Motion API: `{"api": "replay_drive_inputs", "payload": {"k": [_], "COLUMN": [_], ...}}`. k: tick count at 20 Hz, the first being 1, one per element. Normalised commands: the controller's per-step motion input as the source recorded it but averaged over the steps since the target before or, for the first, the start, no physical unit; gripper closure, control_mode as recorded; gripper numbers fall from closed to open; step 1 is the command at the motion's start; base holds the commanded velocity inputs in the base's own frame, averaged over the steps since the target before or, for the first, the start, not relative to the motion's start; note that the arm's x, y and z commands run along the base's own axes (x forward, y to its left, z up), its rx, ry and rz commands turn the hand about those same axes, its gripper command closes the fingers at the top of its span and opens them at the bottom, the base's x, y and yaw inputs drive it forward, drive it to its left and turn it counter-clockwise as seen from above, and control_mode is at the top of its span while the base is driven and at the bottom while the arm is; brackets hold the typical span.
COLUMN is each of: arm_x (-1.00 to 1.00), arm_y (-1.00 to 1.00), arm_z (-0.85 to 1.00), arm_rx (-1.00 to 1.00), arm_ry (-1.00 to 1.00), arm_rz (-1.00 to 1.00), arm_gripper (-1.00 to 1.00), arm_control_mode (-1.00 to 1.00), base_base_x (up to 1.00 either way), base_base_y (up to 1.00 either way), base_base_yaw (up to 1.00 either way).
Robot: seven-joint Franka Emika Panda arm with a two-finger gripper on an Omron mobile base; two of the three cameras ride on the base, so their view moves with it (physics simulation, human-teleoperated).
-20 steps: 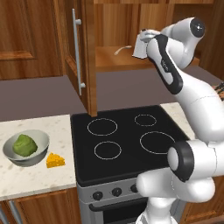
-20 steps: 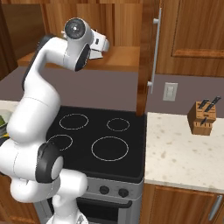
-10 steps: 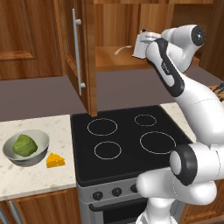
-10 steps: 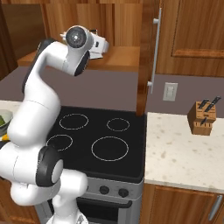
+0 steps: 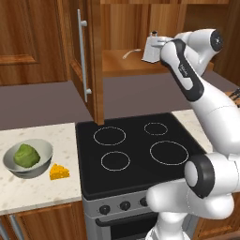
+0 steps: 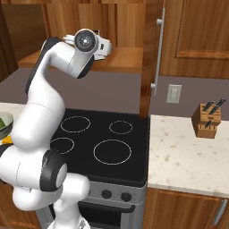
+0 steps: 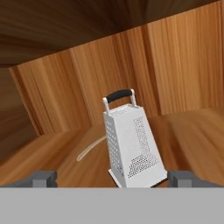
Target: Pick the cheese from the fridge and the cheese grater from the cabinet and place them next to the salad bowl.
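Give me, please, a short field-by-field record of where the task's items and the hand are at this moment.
cheese grater: standing on the cabinet shelf, not gripped
hand: open, fingers either side of the grater's base, inside the cabinet
cabinet: door open, wooden shelf exposed
thin curved white object: lying on the shelf beside the grater
salad bowl: on the counter left of the stove, lettuce inside
cheese: on the counter beside the bowl
stove: four burners, nothing on them
knife block: on the counter right of the stove
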Motion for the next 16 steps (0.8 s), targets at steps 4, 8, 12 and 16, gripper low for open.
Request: {"api": "replay_drive_inputs", "payload": {"k": [4,8,12,16], "arm_x": [0.03,0.13,0.12,0.09], "arm_y": [0.03,0.09,0.01,0.0], "arm_z": [-0.04,-0.08,-0.02,-0.02], "arm_rx": [0.0,0.0,0.0,0.0], "arm_ry": [0.0,-0.03,-0.03,-0.03], "arm_rz": [0.03,0.0,0.0,0.0], "arm_gripper": [-1.0,-1.0,-1.0,-1.0], "arm_control_mode": [-1.0,-1.0,-1.0,-1.0], "base_base_x": [0.0,0.0,0.0,0.0], "base_base_y": [0.0,0.0,0.0,0.0], "base_base_yaw": [0.0,0.0,0.0,0.0]}}
